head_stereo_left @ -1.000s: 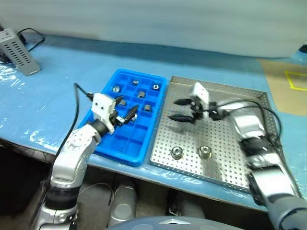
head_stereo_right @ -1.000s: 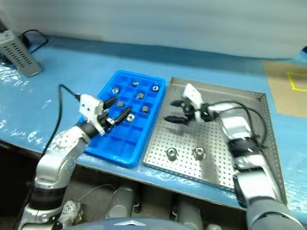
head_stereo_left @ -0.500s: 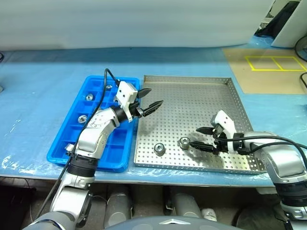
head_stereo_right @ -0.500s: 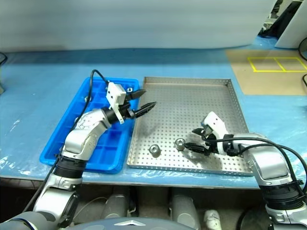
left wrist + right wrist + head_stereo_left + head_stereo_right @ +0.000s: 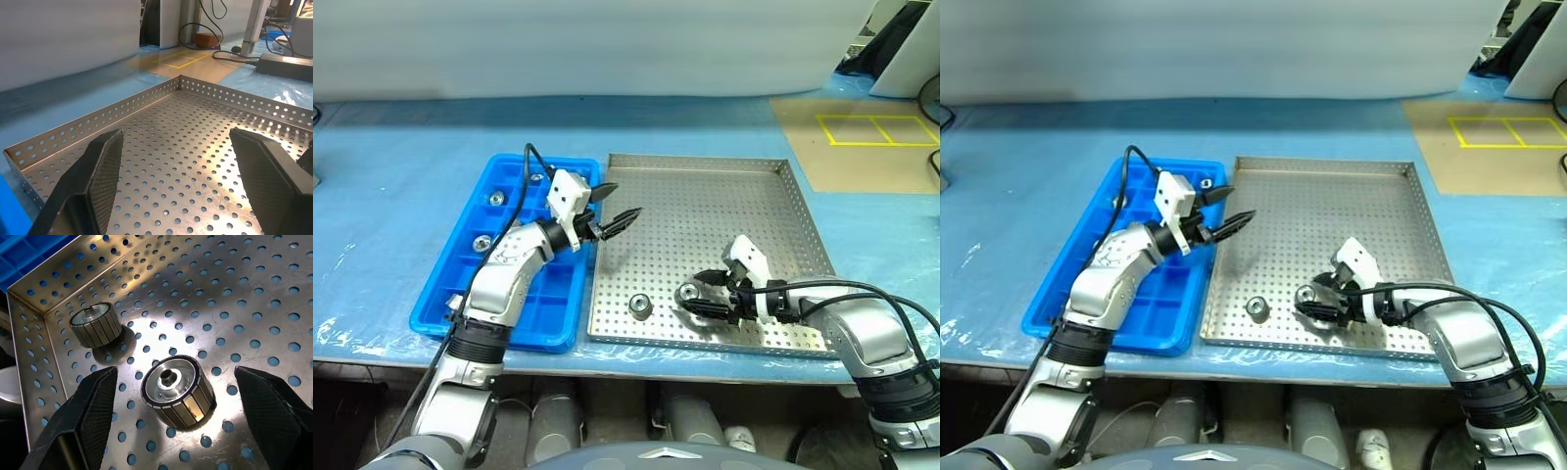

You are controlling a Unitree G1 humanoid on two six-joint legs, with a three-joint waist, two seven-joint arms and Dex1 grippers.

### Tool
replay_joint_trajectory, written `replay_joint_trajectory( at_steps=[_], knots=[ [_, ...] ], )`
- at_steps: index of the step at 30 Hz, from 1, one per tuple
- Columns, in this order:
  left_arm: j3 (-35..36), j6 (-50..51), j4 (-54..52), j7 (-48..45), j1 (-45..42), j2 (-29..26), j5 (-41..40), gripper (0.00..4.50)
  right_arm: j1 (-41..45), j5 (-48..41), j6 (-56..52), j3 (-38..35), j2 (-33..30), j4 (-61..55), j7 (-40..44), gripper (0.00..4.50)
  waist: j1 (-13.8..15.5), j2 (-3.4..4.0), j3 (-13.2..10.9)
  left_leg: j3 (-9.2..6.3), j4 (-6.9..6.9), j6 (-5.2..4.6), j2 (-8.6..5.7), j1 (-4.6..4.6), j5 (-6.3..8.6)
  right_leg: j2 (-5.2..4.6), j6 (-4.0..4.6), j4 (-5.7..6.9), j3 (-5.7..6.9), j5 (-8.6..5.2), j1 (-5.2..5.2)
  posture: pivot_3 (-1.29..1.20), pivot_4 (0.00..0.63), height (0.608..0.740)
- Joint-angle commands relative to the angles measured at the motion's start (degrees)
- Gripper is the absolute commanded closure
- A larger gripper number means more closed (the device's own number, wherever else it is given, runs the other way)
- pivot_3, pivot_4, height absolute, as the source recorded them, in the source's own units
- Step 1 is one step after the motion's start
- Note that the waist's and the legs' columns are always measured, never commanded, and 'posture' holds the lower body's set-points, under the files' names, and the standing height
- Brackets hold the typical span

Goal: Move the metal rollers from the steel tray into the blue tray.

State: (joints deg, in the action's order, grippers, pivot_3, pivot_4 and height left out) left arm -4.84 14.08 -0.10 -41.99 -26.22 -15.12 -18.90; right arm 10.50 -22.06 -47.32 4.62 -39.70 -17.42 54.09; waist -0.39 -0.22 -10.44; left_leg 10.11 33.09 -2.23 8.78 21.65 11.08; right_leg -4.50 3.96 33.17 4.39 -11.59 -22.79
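Observation:
The steel tray lies at the centre with two metal rollers near its front rim. My right gripper is open and low over the perforated floor, with one roller between its fingers and a gap on either side. The other roller stands free to the left of it. To the left of the steel tray lies the blue tray, holding rollers in its far compartments. My left gripper hangs open and empty above the steel tray's left edge, pointing across its floor.
Blue plastic sheeting covers the table. A tan mat with yellow tape lies at the far right. The table's front edge runs just below both trays. A black cable loops over the blue tray by my left wrist.
The camera view shifted early on. My right gripper dropped from the steel tray's far part to its front and slid left around a roller. My left gripper moved from above the blue tray to the steel tray's edge.

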Motion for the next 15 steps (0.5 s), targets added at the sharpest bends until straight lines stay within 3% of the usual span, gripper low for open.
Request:
replay_joint_trajectory(
  at_steps=[1, 5, 8, 15],
  knots=[
    [0.75, -0.97, -2.27, 0.44, 0.23, -0.43, 0.04, 0.84, 0.78, -0.61, 0.64, 0.7, -0.1, -1.25, -0.3, 1.49, 0.11, 0.0, 0.0, 0.0, 0.0, 0.0, 0.0, 0.0, 0.0, 0.0, 0.0, 0.0, 0.0, 0.0, 0.0, -0.2, 0.15, 0.74],
    [0.95, -1.06, -2.74, 0.95, 0.59, -0.82, 0.23, 0.84, 1.09, -1.79, 0.48, 0.96, -0.37, -1.22, 0.47, 3.01, 0.16, 0.0, 0.0, 0.0, 0.0, 0.0, 0.0, 0.01, 0.0, 0.0, 0.01, 0.0, 0.0, 0.01, 0.0, -0.18, 0.15, 0.74],
    [1.38, -0.86, -3.45, 1.51, 1.01, -1.34, 0.07, 0.84, 2.29, -1.05, 1.57, 1.51, -0.64, 0.03, 0.67, 3.83, 0.23, 0.0, 0.0, -0.01, 0.0, 0.0, 0.0, -0.01, 0.0, 0.0, 0.01, 0.02, 0.0, 0.01, 0.01, -0.16, 0.15, 0.74],
    [2.53, -0.27, -6.74, 3.88, 3.44, -2.49, 0.12, 0.84, 9.08, -1.56, 4.26, 1.73, 1.07, 5.66, 2.2, 3.83, 0.61, 0.01, 0.01, -0.01, 0.01, 0.04, 0.01, -0.03, -0.02, 0.0, 0.04, 0.07, 0.01, 0.02, 0.0, -0.08, 0.15, 0.74]
  ],
)
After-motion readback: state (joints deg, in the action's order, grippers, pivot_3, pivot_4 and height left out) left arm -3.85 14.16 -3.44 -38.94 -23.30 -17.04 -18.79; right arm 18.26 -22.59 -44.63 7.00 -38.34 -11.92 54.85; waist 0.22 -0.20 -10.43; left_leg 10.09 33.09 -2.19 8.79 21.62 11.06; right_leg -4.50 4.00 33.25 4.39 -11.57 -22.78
